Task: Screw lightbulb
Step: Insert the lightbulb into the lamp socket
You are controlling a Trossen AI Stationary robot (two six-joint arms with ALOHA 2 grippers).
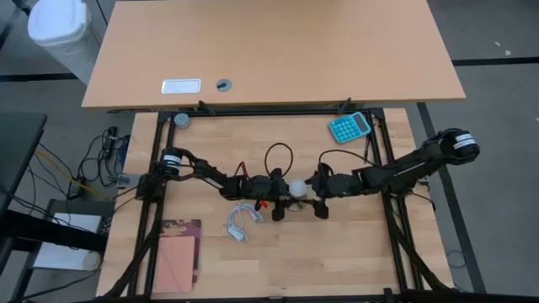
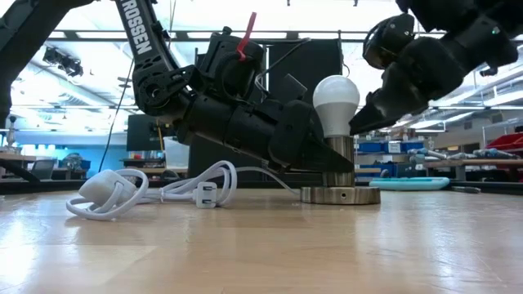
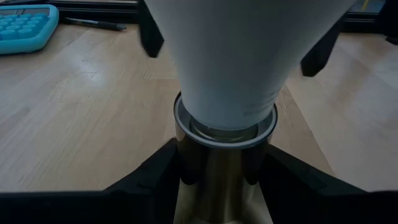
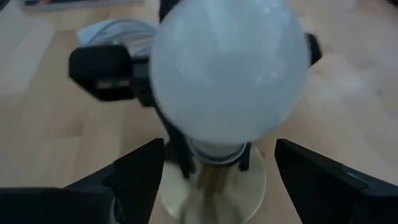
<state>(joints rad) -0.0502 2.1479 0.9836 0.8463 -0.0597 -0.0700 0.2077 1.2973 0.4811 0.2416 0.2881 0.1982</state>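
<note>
Right now the left gripper [image 2: 327, 155] is squeezing the metal socket [image 3: 224, 168] tight. The lightbulb [image 2: 336, 102] is standing in it, between the right gripper's [image 4: 217, 180] wide-apart fingers, which should close softly, then twist straight.

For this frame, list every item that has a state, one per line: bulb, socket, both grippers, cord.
lightbulb: upright, seated in the socket, unlit.
socket: standing on its flat base, barrel clamped from the side.
left gripper: shut on the socket barrel, steadying it.
right gripper: open, fingers either side of the bulb, not touching.
white cord: loosely coiled on the table, plug unconnected.
calculator: lying flat, untouched.
</note>
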